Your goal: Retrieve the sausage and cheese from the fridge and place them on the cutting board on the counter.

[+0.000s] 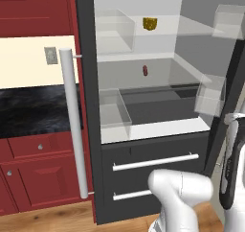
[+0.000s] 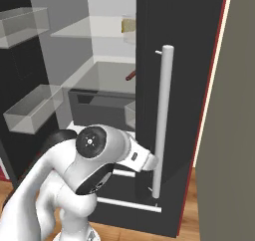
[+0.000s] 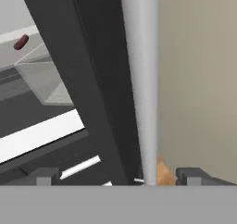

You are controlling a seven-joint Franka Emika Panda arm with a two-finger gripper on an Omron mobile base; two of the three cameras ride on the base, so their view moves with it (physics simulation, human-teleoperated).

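**Open Jaws Flank Fridge Door Handle, Food on the Shelves**

The two-finger gripper (image 3: 118, 176) of the white arm stands with its jaws spread wide, one dark fingertip (image 3: 44, 176) on each side of the long silver bar handle (image 3: 141, 79) of the tall, nearly black fridge (image 3: 88, 79), neither finger pressing on the bar. In the right base view the hand (image 2: 144, 161) sits low against that same handle (image 2: 163, 120) on the swung-open right door. Beyond the door edge, the pale interior lies exposed. The small dark red-brown sausage (image 1: 145, 71) rests on the middle glass shelf, toward the back, and shows again as a reddish stub in the hand view (image 3: 21, 42). One shelf up, the golden-yellow wedge of cheese (image 1: 150, 24) sits near the rear wall, well apart from the gripper. Clear plastic bins (image 1: 115, 109) line the shelves and doors. Left of the fridge, the glossy black marbled counter (image 1: 33, 109) runs over red cabinets (image 1: 38, 173) with round silver knobs.
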